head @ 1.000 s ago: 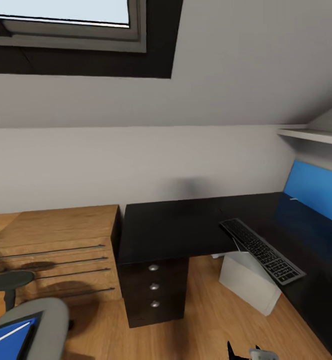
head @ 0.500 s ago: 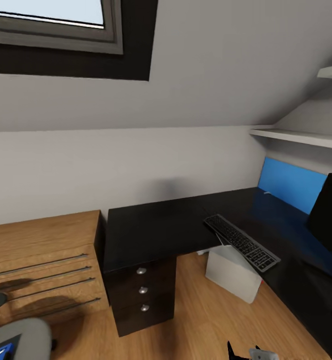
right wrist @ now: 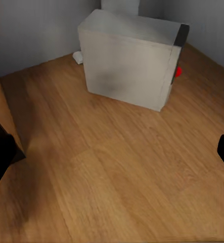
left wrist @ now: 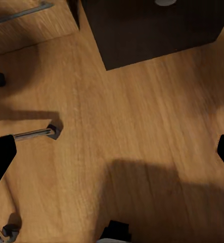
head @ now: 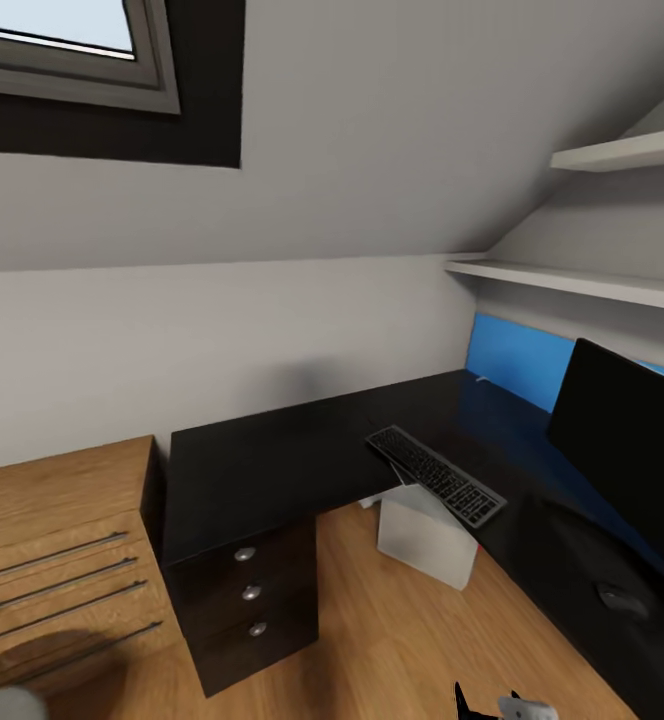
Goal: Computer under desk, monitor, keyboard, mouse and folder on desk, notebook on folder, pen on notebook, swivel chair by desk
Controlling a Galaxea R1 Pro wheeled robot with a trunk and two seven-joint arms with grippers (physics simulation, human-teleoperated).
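Wood floor lies under both empty, spread end effectors, while the keyboard (head: 434, 476) overhangs the counter (head: 272, 465) edge at 5 o'clock above the computer (head: 424, 535), so I'd drive close, square up, then push it fully on beside the monitor (head: 627, 455).

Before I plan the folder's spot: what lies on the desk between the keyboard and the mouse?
In the head view, the desk is bare glossy black between the keyboard and the mouse; the monitor stands behind that stretch.
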